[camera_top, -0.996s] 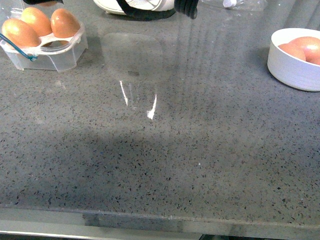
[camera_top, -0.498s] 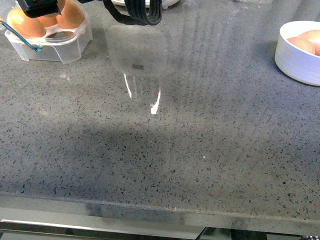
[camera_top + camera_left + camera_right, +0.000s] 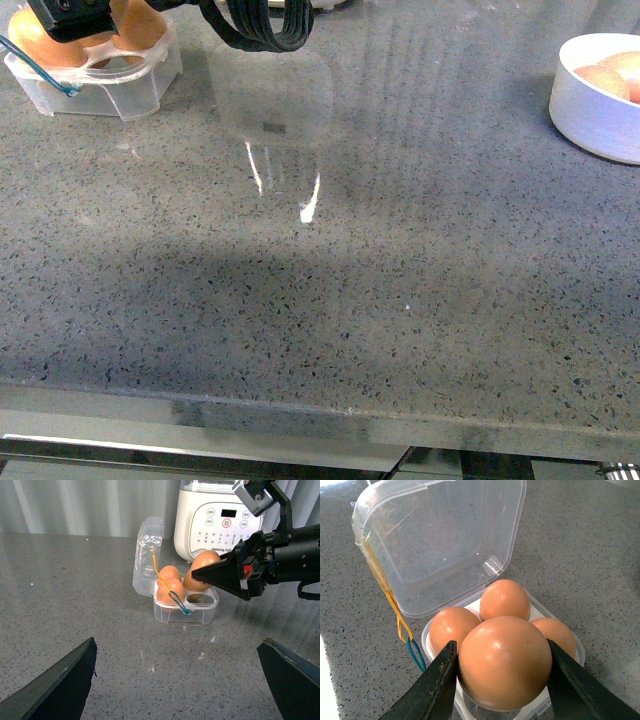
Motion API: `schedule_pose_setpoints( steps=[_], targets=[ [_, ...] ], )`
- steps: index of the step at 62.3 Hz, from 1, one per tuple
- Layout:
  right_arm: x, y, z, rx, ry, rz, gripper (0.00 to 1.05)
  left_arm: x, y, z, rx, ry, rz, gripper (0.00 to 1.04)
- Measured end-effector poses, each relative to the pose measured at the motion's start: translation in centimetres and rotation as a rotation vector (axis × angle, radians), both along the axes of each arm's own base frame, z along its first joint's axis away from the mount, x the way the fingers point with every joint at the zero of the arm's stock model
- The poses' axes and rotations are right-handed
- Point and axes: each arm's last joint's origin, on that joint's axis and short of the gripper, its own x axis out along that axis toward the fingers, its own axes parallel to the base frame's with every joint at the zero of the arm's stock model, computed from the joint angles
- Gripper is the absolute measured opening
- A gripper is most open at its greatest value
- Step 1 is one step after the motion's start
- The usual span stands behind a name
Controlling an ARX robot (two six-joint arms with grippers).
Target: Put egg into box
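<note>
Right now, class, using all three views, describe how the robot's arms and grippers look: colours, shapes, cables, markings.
The right gripper is black, with flat fingers tapering to points, a small red part at their base and a grey metal bracket on the wrist. Black bundled cables loop along its arm. The left gripper shows matching dark tapered fingers. No lettering visible.

A kitchen, by the look of it: a grey speckled stone countertop runs to a finished front edge; a white electric appliance with button panel and display stands at the back; a white bowl of brown eggs and a clear egg box sit out; pleated curtains hang behind.
</note>
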Motion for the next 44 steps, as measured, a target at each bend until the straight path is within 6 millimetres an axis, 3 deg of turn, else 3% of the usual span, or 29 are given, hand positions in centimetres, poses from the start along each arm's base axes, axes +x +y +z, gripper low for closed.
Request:
schedule_pose_setpoints(
  steps=[5, 8, 29, 44],
  targets=[
    [0.0, 0.0, -0.1, -0.007, -0.001, 0.002, 0.44, 0.0, 0.0, 0.0, 0.000, 0.000, 0.000, 0.98],
    [0.0, 0.0, -0.1, -0.012, -0.002, 0.004, 0.49, 0.0, 0.0, 0.0, 0.000, 0.000, 0.000, 0.98],
    [-0.3, -0.4, -0.3, -0.030, 0.007, 0.008, 0.99, 0.0, 0.0, 0.0, 0.000, 0.000, 0.000, 0.98],
    [0.1, -2.8, 1.5, 0.009, -0.028, -0.047, 0.97, 0.0, 0.0, 0.0, 0.000, 0.000, 0.000, 0.98]
  ],
)
